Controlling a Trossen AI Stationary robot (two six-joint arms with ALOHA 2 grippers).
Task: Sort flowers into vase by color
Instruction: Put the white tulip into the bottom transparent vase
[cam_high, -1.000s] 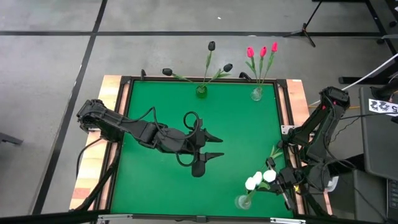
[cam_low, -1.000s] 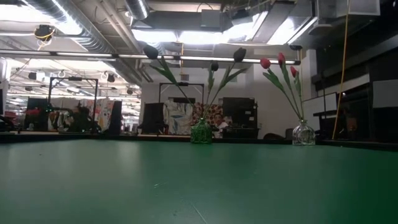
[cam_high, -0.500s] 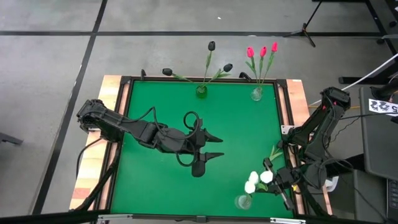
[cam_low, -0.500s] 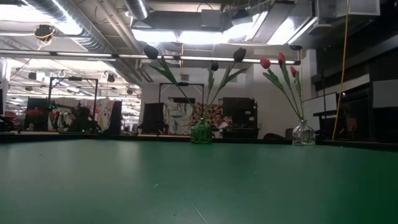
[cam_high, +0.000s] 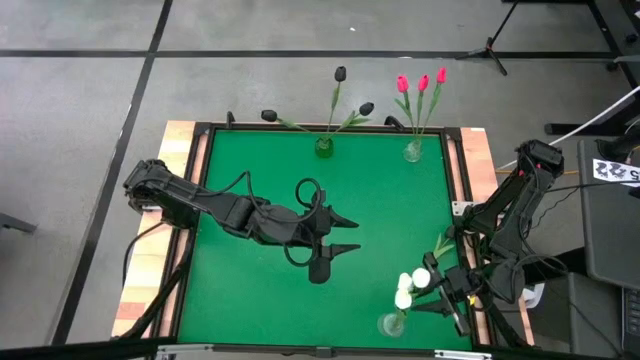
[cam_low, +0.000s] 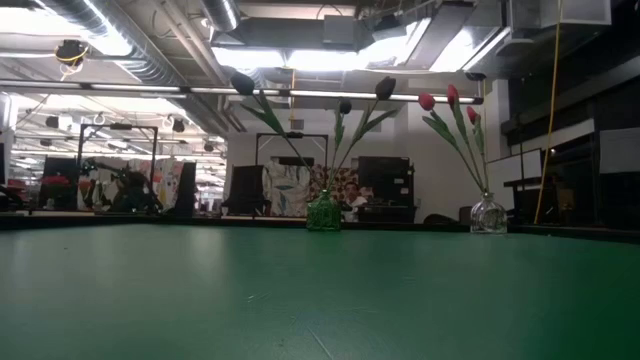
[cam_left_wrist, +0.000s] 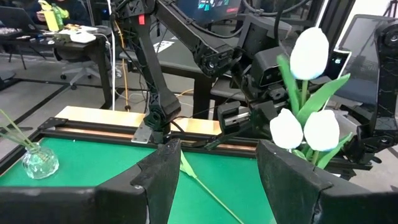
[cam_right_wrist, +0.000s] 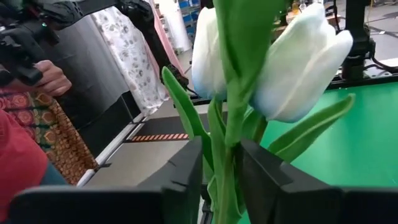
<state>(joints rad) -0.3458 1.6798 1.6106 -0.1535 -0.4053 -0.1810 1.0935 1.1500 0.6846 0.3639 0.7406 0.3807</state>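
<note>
Three white tulips (cam_high: 405, 290) stand in a clear vase (cam_high: 390, 325) at the table's near right corner. My right gripper (cam_right_wrist: 221, 180) reaches in level from the right, its fingers open on either side of their green stems. Black tulips (cam_high: 340, 75) stand in a green vase (cam_high: 324, 147) at the far edge. Beside them, red tulips (cam_high: 420, 83) stand in a clear vase (cam_high: 412, 152). A loose green stem (cam_high: 443, 243) lies on the mat by the right edge. My left gripper (cam_high: 355, 236) hovers open over the table's middle, holding nothing. My right gripper's fingers (cam_right_wrist: 186, 180) stand level on either side of the white tulips' stems (cam_right_wrist: 227, 155), just below the heads. Whether either finger touches the stems I cannot tell. The tulips stand upright with their lower ends in the vase.
A dark raised frame (cam_high: 455, 200) borders the green mat (cam_high: 260, 180). The mat's left half lies bare. In the right wrist view a person's hand (cam_right_wrist: 53, 78) shows in the room beyond the table.
The white tulip heads have shifted a little toward the table's left and drawn closer together above their vase. My left arm has kept still.
</note>
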